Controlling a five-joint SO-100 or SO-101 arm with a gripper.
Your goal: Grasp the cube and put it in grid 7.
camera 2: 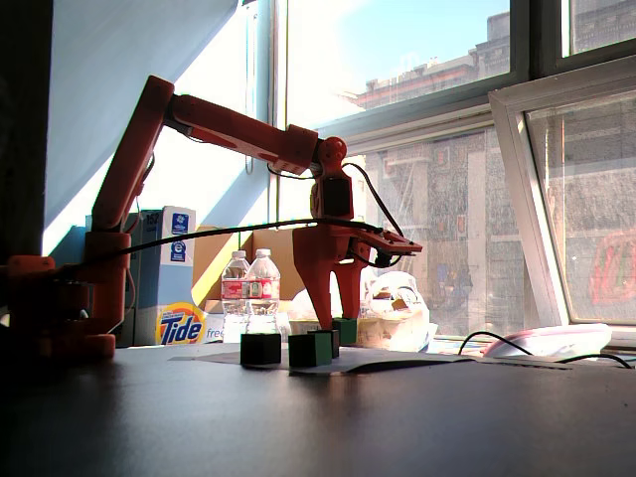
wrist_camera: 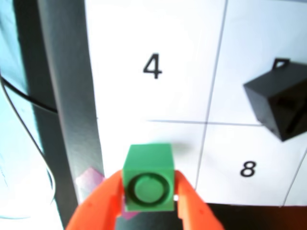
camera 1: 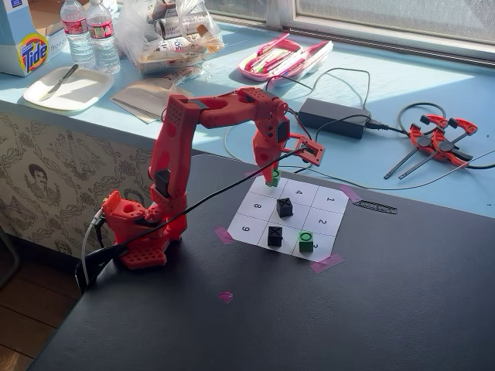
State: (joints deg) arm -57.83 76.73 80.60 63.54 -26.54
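My orange gripper [wrist_camera: 148, 194] is shut on the green cube [wrist_camera: 147, 176], one finger on each side and the black ring facing the wrist camera. The cube sits over the corner cell beside 4 and 8, grid 7 [wrist_camera: 115, 143], and hides its digit. In a fixed view the gripper [camera 1: 272, 176] points straight down with the cube [camera 1: 273, 180] at the grid's far-left corner. In the low fixed view the cube [camera 2: 345, 331] is between the fingers, just above the paper or on it; I cannot tell which.
A black cube [camera 1: 285, 206] stands in the grid's middle cell. Another black cube [camera 1: 274, 236] and a second green cube [camera 1: 306, 241] sit in the near row. A black cable runs from the arm's base to the gripper. A power adapter [camera 1: 334, 117] and clamps [camera 1: 441, 139] lie behind.
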